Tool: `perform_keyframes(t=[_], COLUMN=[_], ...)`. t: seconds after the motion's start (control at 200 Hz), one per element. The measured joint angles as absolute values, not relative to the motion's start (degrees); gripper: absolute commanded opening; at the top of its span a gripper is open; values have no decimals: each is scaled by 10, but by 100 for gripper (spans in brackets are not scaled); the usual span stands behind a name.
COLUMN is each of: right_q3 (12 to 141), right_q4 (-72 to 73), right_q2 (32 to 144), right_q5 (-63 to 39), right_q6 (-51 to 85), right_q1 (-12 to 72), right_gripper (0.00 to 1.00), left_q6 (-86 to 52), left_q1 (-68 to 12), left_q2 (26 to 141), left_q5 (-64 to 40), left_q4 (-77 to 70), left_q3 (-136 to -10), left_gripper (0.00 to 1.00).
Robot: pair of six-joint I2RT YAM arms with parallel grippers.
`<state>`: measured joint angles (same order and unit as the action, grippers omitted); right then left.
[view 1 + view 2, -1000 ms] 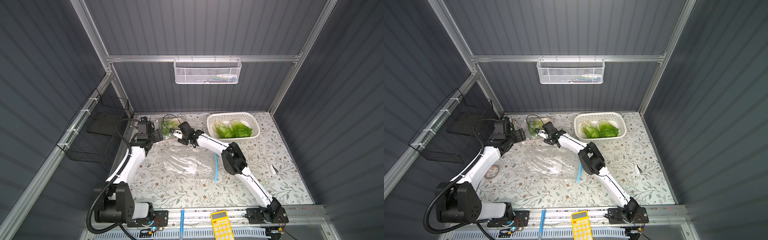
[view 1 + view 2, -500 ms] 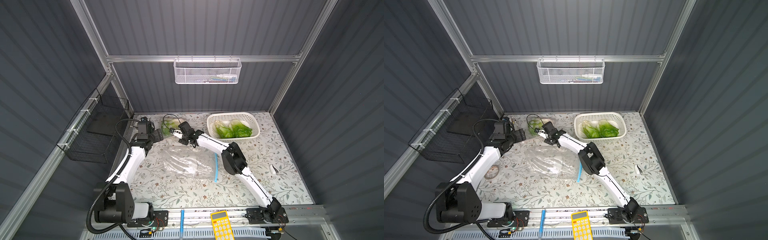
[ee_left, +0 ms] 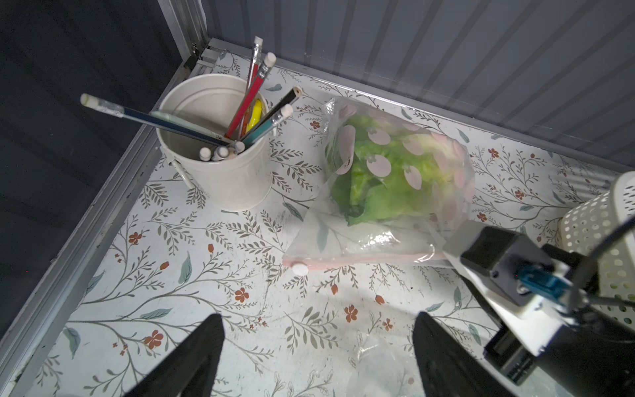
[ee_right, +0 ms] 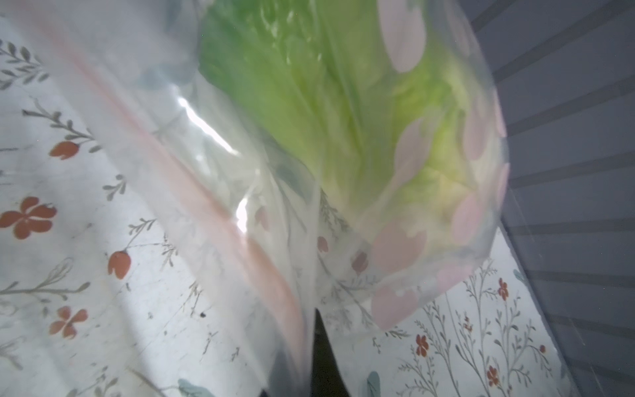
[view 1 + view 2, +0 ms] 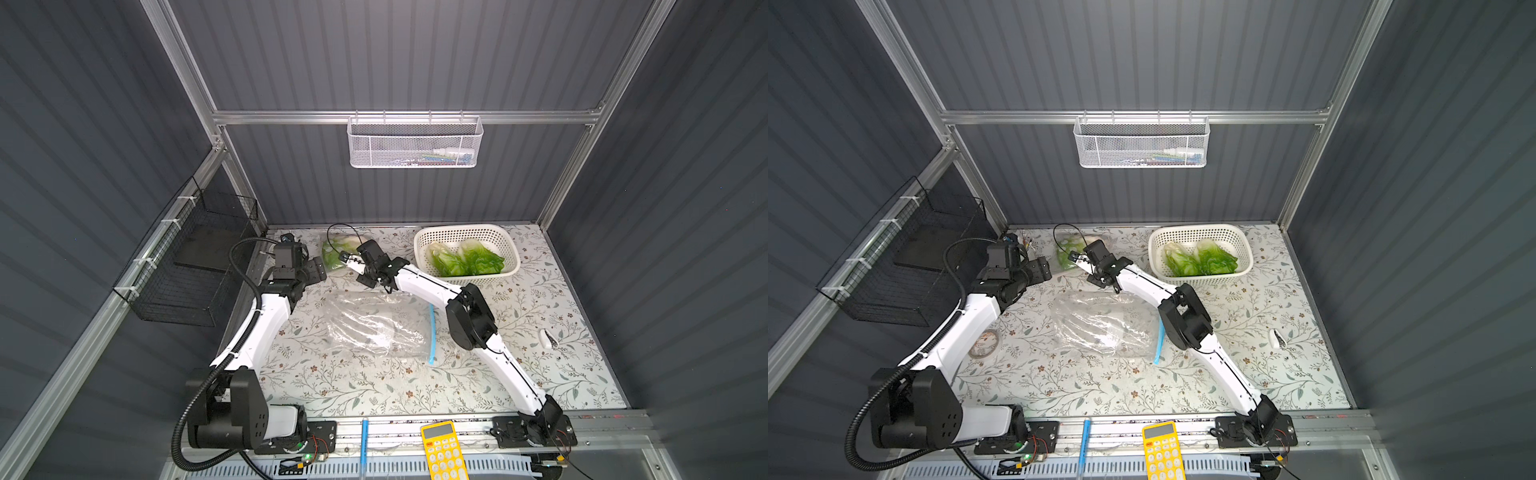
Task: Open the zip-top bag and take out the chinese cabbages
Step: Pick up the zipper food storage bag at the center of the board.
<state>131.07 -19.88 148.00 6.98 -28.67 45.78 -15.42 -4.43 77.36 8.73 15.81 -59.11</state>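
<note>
Over by the left wall, next to the pencil cup [image 3: 226, 182], the left gripper [image 3: 316, 318] hangs above the floral table with its jaws wide apart and nothing between them. Just ahead of it, near the back wall, lies the patterned zip-top bag [image 3: 360, 237] with one cabbage head [image 3: 385, 196] inside, its green leaves pressed against the film. The bag's pink zip strip [image 3: 360, 257] faces the grippers, with a white slider [image 3: 299, 268] at one end. At the other end, the right gripper [image 5: 345, 257] has its jaws pinched together on the bag's edge. An empty clear bag [image 5: 374, 324] lies flat in the middle of the table. Further right, two chinese cabbages [image 5: 467, 262] already sit in the white basket [image 5: 465, 232]. From here the film looks thin, slick and floppy, so I'd expect it to slip unless it is pinched at the stiffer zip strip. The head looks light but soft, with leaves that would bruise. The firmer white stem end seems the place to grasp it.
</note>
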Motion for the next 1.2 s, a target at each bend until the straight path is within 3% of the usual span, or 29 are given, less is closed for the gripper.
perform_keyframes(t=[1.201], right_q3=[1284], right_q4=[-277], right_q2=[1338], right_q5=[63], right_q6=[-196], right_q1=[457], right_gripper=[0], left_q6=[-163], left_q1=[-44], left_q2=[734], left_q5=[104], left_q4=[159], left_q3=[-591], left_gripper=[85])
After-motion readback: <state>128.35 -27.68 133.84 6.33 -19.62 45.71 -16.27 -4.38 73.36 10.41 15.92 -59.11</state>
